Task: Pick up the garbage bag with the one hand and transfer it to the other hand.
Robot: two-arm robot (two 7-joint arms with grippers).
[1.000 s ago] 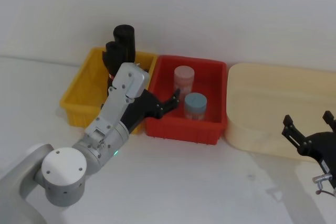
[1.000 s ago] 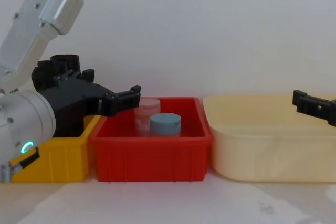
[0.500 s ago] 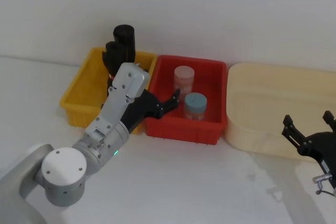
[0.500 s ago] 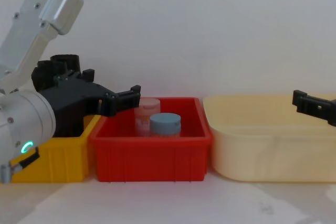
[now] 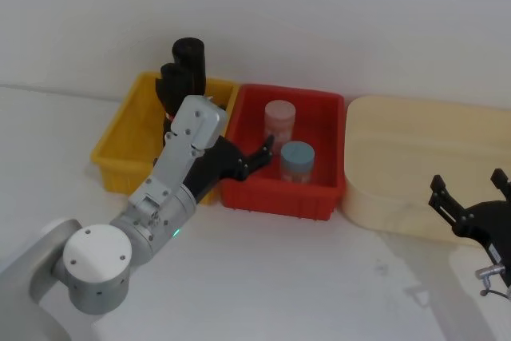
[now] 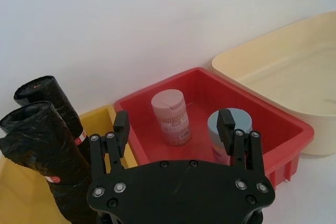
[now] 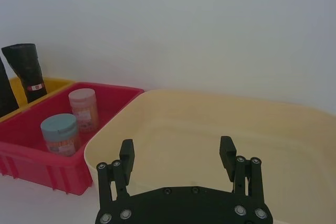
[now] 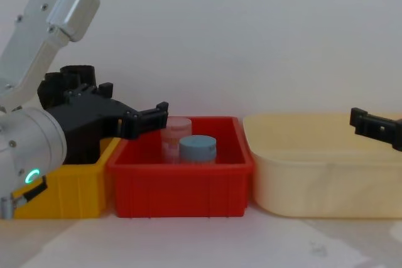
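Observation:
Two black garbage bag rolls stand upright at the back of the yellow bin (image 5: 118,132): the taller one (image 5: 191,58) behind, the other (image 5: 172,85) in front; in the left wrist view they are the far roll (image 6: 51,102) and the near roll (image 6: 39,148), each with a small red-and-white label. My left gripper (image 5: 259,149), on the teal-ringed arm, hangs open over the red bin's left side, to the right of the rolls and touching neither (image 6: 174,124) (image 8: 160,113). My right gripper (image 5: 468,183) stays open and empty near the cream tub's front right (image 7: 176,150).
The red bin (image 5: 327,129) holds a pink jar (image 5: 279,120) and a blue-lidded jar (image 5: 297,160). A large cream tub (image 5: 415,157) stands to its right. The three containers sit side by side against the white wall, with bare table in front.

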